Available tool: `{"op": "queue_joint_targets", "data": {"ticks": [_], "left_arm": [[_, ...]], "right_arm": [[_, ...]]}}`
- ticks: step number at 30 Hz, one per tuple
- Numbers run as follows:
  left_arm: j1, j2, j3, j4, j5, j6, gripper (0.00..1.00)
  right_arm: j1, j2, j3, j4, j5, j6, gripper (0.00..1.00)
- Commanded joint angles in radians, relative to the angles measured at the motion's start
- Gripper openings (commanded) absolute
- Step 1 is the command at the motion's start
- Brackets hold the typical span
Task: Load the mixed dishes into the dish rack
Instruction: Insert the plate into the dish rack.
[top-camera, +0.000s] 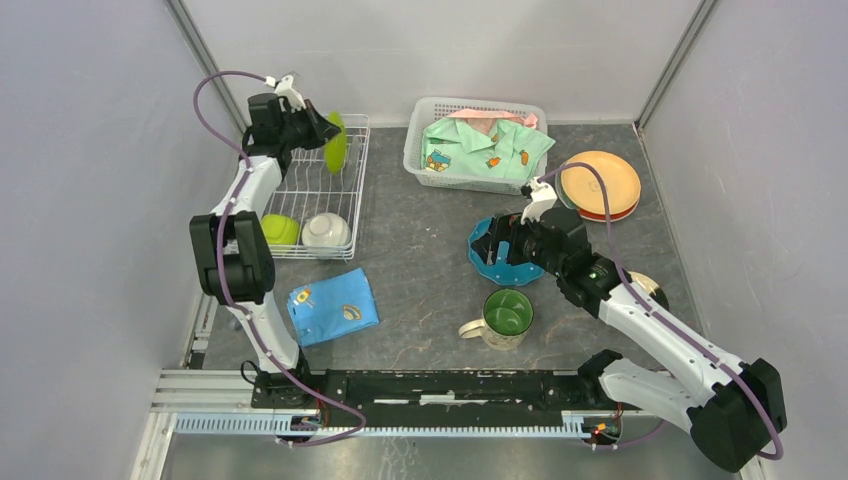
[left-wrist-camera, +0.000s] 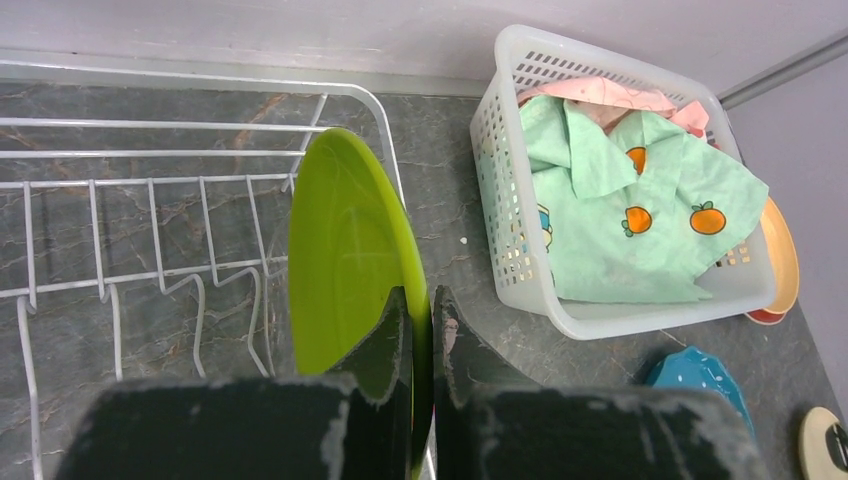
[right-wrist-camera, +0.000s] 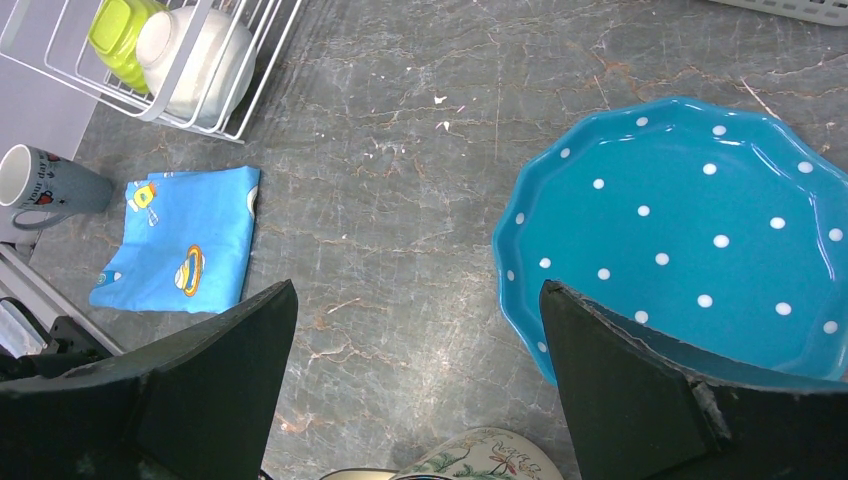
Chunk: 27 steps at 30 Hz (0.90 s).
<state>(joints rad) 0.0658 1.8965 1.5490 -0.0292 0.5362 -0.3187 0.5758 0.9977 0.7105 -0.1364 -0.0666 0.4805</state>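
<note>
My left gripper (top-camera: 322, 130) (left-wrist-camera: 420, 300) is shut on the rim of a lime-green plate (top-camera: 336, 142) (left-wrist-camera: 340, 260), holding it on edge over the far end of the white wire dish rack (top-camera: 360, 190) (left-wrist-camera: 150, 180). A white bowl (top-camera: 326, 231) (right-wrist-camera: 200, 60) and a lime-green cup (top-camera: 280, 230) lie at the rack's near end. My right gripper (top-camera: 492, 243) (right-wrist-camera: 418, 300) hangs open above the left edge of the blue dotted plate (top-camera: 520, 272) (right-wrist-camera: 690, 220), holding nothing. A green-lined mug (top-camera: 505, 318) stands just in front. Stacked orange and red plates (top-camera: 600, 183) lie at the back right.
A white latticed basket (top-camera: 420, 160) (left-wrist-camera: 500, 180) of green clothing stands at the back centre. The folded blue cloth (top-camera: 333, 305) (right-wrist-camera: 180, 240) lies in front of the rack. A grey mug (right-wrist-camera: 45, 185) stands left of the cloth. A cream plate (top-camera: 645, 285) peeks from under my right arm.
</note>
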Motion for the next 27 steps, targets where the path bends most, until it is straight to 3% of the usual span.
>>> {"op": "queue_joint_targets", "data": {"ticks": [1,9,17,22,27], "left_arm": [[-0.015,-0.037,-0.008,-0.020,-0.030,0.005,0.04],[-0.047,0.016,-0.002,-0.103,-0.134,0.135,0.15],[-0.054,0.077,-0.002,-0.116,-0.154,0.155,0.30],[-0.055,0.078,0.003,-0.126,-0.175,0.152,0.33],[-0.055,0.047,0.022,-0.141,-0.181,0.144,0.51]], "right_arm": [[-0.001,-0.025,0.020,0.035,0.017,-0.019,0.98],[-0.002,-0.029,0.011,0.041,0.019,-0.027,0.98],[-0.001,-0.024,0.008,0.033,0.021,-0.056,0.98],[-0.002,-0.051,-0.013,0.019,0.078,-0.064,0.98],[-0.001,-0.081,-0.035,-0.001,0.154,-0.056,0.98]]}}
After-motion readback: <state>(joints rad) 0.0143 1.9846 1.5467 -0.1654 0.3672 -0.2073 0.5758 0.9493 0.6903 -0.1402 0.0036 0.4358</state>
